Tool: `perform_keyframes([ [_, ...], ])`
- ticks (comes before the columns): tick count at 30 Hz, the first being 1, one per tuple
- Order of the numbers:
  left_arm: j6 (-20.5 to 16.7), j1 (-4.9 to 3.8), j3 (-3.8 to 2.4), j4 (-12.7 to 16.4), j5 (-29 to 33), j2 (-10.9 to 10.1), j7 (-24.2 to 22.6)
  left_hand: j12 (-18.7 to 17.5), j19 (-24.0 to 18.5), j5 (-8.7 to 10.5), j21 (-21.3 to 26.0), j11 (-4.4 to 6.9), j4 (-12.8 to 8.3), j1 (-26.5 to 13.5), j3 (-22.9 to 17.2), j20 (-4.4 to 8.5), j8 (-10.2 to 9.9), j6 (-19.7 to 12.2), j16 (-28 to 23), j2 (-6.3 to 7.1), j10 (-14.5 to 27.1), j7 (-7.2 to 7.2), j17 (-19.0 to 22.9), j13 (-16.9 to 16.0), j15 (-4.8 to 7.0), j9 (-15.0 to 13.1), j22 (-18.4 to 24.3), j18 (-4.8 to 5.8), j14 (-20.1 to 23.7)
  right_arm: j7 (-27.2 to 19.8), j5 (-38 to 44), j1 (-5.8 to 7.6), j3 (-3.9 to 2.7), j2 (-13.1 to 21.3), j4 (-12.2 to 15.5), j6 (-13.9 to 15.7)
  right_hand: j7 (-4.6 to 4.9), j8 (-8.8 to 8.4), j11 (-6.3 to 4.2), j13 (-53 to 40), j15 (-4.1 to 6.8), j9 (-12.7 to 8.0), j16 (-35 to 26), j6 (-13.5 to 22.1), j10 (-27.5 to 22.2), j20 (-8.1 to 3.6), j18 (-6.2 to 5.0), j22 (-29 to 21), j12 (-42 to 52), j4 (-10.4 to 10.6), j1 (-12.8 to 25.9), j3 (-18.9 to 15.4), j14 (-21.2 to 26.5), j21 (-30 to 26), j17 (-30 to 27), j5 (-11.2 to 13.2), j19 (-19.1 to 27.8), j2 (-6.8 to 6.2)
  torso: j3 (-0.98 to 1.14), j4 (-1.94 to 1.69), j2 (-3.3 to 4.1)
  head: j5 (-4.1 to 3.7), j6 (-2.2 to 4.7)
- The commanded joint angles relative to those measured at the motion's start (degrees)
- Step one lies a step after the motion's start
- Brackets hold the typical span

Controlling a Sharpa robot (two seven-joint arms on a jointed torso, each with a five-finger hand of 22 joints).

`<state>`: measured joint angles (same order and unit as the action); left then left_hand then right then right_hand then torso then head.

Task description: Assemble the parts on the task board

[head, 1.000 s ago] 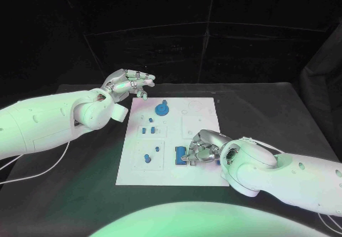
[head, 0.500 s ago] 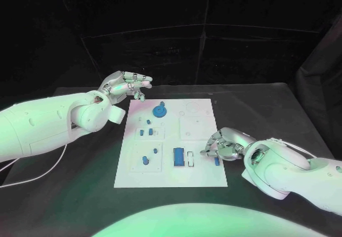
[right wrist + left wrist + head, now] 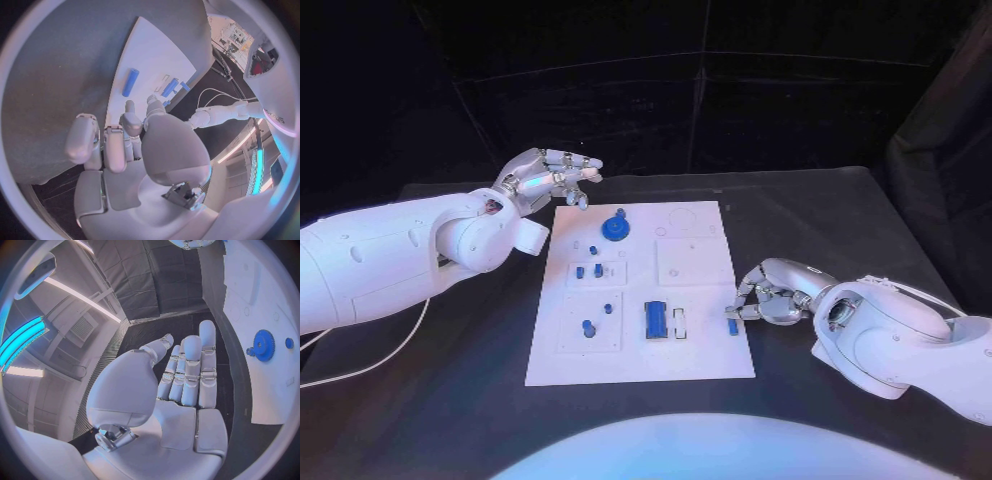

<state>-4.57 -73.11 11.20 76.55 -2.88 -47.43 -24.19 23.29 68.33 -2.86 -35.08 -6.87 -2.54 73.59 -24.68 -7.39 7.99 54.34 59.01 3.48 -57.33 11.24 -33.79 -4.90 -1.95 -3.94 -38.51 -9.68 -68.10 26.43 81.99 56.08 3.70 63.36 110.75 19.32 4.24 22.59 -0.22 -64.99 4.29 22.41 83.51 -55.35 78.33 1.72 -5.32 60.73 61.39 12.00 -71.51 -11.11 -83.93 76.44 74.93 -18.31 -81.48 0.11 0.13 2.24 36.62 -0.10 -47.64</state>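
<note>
Task board (image 3: 704, 340), a white rectangular plate, lies in the middle of the black table (image 3: 444, 400) with its long axis running away from the robot. Several small blue parts sit on it. A blue gear (image 3: 615, 230) lies flat near the far end, left of centre. A long blue bar (image 3: 655, 319) lies near the board's near end with its long axis parallel to the board's long sides, and a small white strip (image 3: 679, 323) lies just beside it on its right, pointing the same way. Smaller blue pieces (image 3: 589, 271) stand left of the middle, and another blue piece (image 3: 587, 328) sits nearer the robot on the left side.

The right hand (image 3: 772, 293) is held above the board's right edge, fingers curled inward. A short blue part (image 3: 731, 326) lies on the board's right margin just below those fingers (its long axis also follows the board's length); the hand does not touch it. In the right wrist view the fingers (image 3: 112, 145) are bent over the dark table with nothing visibly between them.

The left hand (image 3: 548, 174) is raised beyond the board's far left corner, holding nothing. In the left wrist view its fingers (image 3: 190, 370) lie straight and close together, thumb apart.
</note>
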Motion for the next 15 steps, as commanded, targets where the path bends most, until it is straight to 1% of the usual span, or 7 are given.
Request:
perform_keyframes([
  [1,0.8,-0.05,-0.01,0.1,0.3,0.0,-0.4,0.5,0.2,-0.1,0.3,0.01,-0.3,0.4,0.0,-0.07,0.5,-0.4,0.2,0.06,0.6,0.16,0.3,-0.1,0.08,0.0,0.1,-0.79,0.4,3.1,4.1,0.03,-0.01,-0.7,-0.5,-5.5,-0.18,-0.19,-0.22,0.0,0.08,0.1,-0.4,-0.6,0.5,0.03,0.09,0.0,-0.2,0.2,0.7,-0.7,-3.8,0.1,3.9,0.2,0.1,-0.04,-0.01,-0.11,0.04,-0.05,-0.05],
  [3,0.9,-0.05,0.0,0.1,0.3,0.0,-0.3,0.5,0.2,-0.1,0.3,0.01,-0.3,0.4,0.0,-0.07,0.5,-0.4,0.2,0.06,0.6,0.16,0.3,-0.1,0.08,0.0,0.1,-0.79,0.4,3.9,4.6,0.01,0.0,-1.2,-0.9,-6.5,-0.23,-0.15,-0.25,0.0,0.11,0.2,-0.5,-0.7,0.4,0.0,0.08,-0.1,-0.3,0.4,0.9,-0.9,-3.8,0.1,3.8,0.4,0.1,-0.11,-0.05,-0.13,0.01,0.0,-0.12],
  [7,0.9,-0.04,0.01,0.1,0.3,-0.1,-0.3,0.5,0.2,-0.1,0.3,0.01,-0.3,0.4,0.0,-0.07,0.5,-0.4,0.2,0.06,0.6,0.16,0.3,-0.1,0.08,0.0,0.1,-0.79,0.4,4.9,5.3,-0.01,0.01,-2.1,-1.5,-8.0,-0.26,-0.12,-0.27,0.1,0.13,0.2,-0.5,-0.8,0.4,-0.02,0.07,-0.1,-0.4,0.5,0.9,-1.1,-3.8,0.1,3.8,0.5,0.1,-0.17,-0.05,-0.15,0.05,0.07,-0.19],
  [15,0.9,-0.04,0.03,0.1,0.3,-0.1,-0.3,0.5,0.2,-0.1,0.3,0.01,-0.3,0.4,0.0,-0.07,0.5,-0.4,0.2,0.06,0.6,0.16,0.3,-0.1,0.08,0.0,0.1,-0.79,0.4,5.6,6.1,-0.04,0.01,-3.4,-2.3,-9.5,-0.31,-0.1,-0.33,0.1,0.17,0.3,-0.6,-0.8,0.4,-0.05,0.05,-0.3,-0.5,0.4,0.7,-1.3,-3.7,0.0,3.7,0.6,0.2,-0.31,-0.01,-0.04,0.04,0.18,-0.36],
])
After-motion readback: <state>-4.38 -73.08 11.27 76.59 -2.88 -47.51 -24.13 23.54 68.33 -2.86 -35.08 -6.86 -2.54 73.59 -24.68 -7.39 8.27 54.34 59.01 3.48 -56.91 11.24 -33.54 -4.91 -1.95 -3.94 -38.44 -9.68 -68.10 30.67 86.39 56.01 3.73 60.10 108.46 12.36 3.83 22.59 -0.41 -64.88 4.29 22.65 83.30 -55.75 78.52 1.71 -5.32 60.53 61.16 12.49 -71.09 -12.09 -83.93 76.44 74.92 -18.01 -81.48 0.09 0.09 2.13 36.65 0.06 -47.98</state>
